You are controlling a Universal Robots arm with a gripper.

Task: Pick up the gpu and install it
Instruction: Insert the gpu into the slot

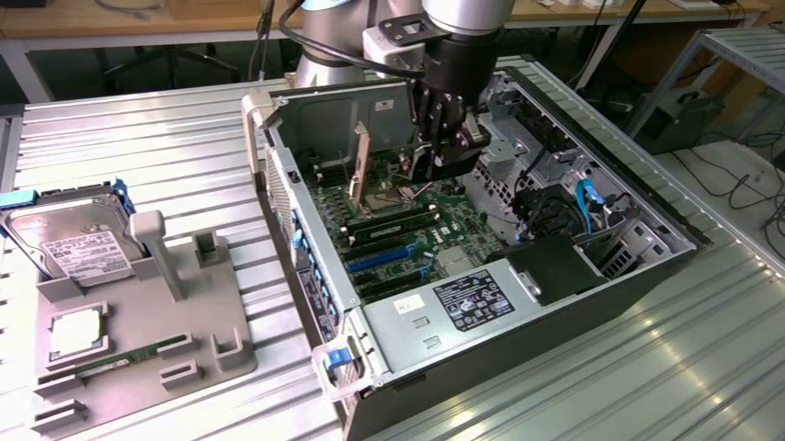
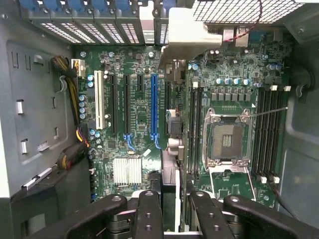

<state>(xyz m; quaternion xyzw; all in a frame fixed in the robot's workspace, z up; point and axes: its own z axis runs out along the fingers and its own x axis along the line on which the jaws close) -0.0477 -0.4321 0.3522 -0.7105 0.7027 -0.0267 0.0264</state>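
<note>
On the exterior view's left, a grey tray (image 1: 233,367) lay on the ribbed metal table (image 1: 147,119). A hard drive (image 1: 76,246) stood at the tray's far end. Nearer the camera, a CPU (image 1: 76,333) lay flat, with a green RAM stick (image 1: 123,358) just beside it.

In the middle stood an open computer case (image 1: 638,276), lying on its side with the motherboard (image 1: 405,230) facing up. A power supply (image 1: 472,299) with a dark label filled the case's near end. From above, the robot arm (image 1: 460,28) reached down into the case, and its black hand (image 1: 444,152) hung low over the board's far half.

In the wrist view, the hand (image 2: 172,199) was narrowed around the gpu (image 2: 169,184), its fingers (image 2: 149,209) pressed against both faces of the card. The gpu was seen edge-on as a thin dark strip running away from the hand, and its silver bracket (image 2: 182,35) reached the slotted rear wall of the case. The card sat over the board between the long blue slot (image 2: 154,109) and the open CPU socket (image 2: 227,139), close beside the blue slot and parallel to it. Whether its lower edge touched the board could not be told. A small finned heatsink (image 2: 127,171) lay on the blue slot's other side.

On the exterior view's right, blue cables (image 1: 589,207) ran among the drive bays.
</note>
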